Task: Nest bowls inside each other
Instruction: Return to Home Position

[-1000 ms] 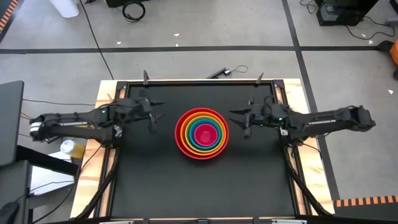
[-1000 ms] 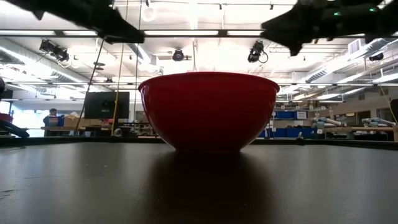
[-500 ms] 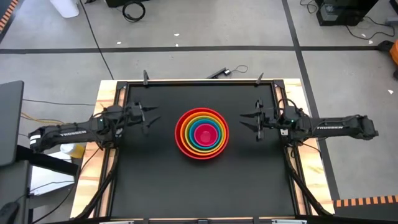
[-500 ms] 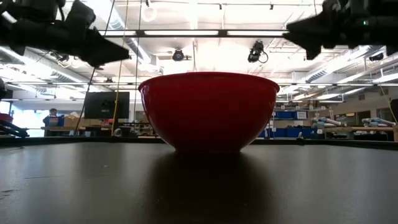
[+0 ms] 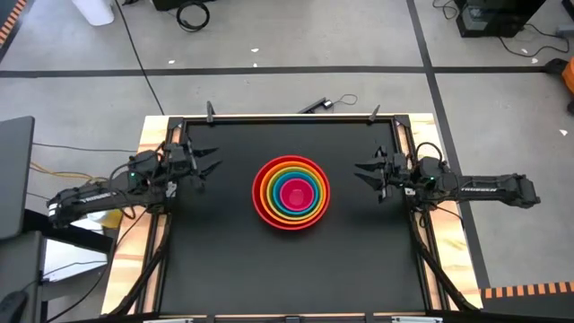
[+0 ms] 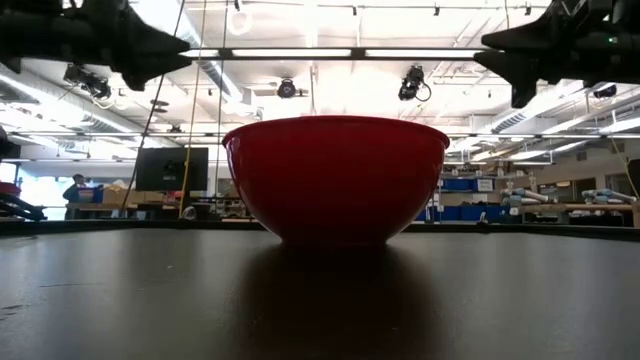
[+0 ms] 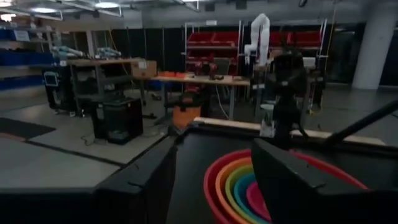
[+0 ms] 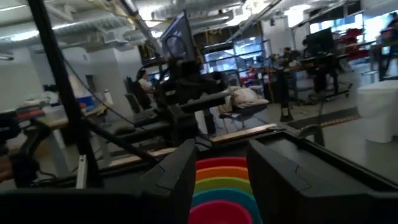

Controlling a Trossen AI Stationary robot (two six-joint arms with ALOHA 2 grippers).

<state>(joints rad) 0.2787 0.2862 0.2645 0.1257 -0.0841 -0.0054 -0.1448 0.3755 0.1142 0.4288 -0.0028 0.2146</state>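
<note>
The bowls (image 5: 291,193) sit nested in one stack at the middle of the black table. The red bowl (image 6: 335,175) is outermost and rests on its base. Inside it lie the orange, yellow-green and blue bowls, with the magenta pink one (image 5: 292,192) in the centre. My left gripper (image 5: 211,166) hovers open near the table's left edge, pointing level at the stack (image 7: 249,186) and well clear of it. My right gripper (image 5: 363,178) hovers open near the right edge, facing the stack (image 8: 224,183) from the other side, also apart from it.
Bare black tabletop (image 5: 287,269) lies all around the stack. A raised wooden frame (image 5: 157,260) borders the table, with two short posts (image 5: 209,112) (image 5: 376,112) at its far edge. Both arms stretch in over the left and right edges.
Both grippers have drawn back from beside the bowls, the left toward the table's left edge and the right toward its right edge, sinking a little and rolling slightly. The nested bowls have stayed where they were.
</note>
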